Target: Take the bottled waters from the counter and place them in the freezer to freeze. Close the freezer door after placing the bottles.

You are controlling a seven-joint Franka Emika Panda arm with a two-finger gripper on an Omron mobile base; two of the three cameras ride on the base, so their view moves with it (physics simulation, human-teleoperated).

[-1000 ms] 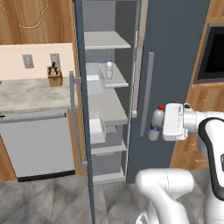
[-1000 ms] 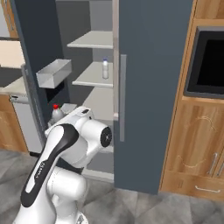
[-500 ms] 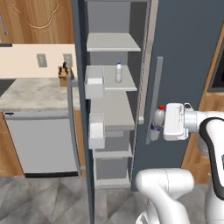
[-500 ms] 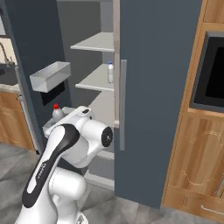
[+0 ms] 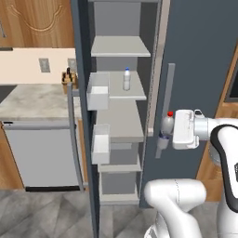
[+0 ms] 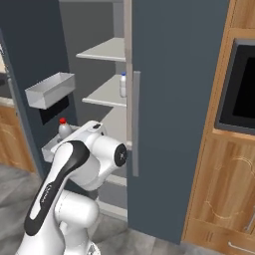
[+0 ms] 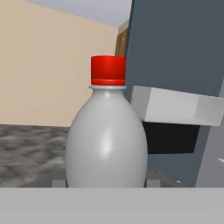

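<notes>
My gripper (image 5: 166, 135) is shut on the red-capped bottled water (image 5: 167, 124), holding it upright in front of the closed dark right-hand panel, just right of the open freezer (image 5: 122, 125). In the hand view that bottle (image 7: 107, 140) stands close up between the fingertips. From the right base view the held bottle (image 6: 63, 130) shows above the arm. A blue-capped bottled water (image 5: 126, 79) stands on a middle freezer shelf (image 6: 123, 85). The freezer door (image 5: 80, 56) stands swung open at the left, with bins on its inside. The counter (image 5: 35, 100) lies left of it.
A wooden knife block (image 5: 69, 77) stands at the back of the counter, above a grey dishwasher front (image 5: 42, 155). Door bins (image 6: 50, 89) jut toward the arm. The closed right panel carries a long handle (image 6: 135, 124). A wall oven (image 6: 240, 84) sits at far right.
The whole picture has shifted: the base has driven nearer and the freezer interior now sits centred. The gripper stays shut on the red-capped bottle.
</notes>
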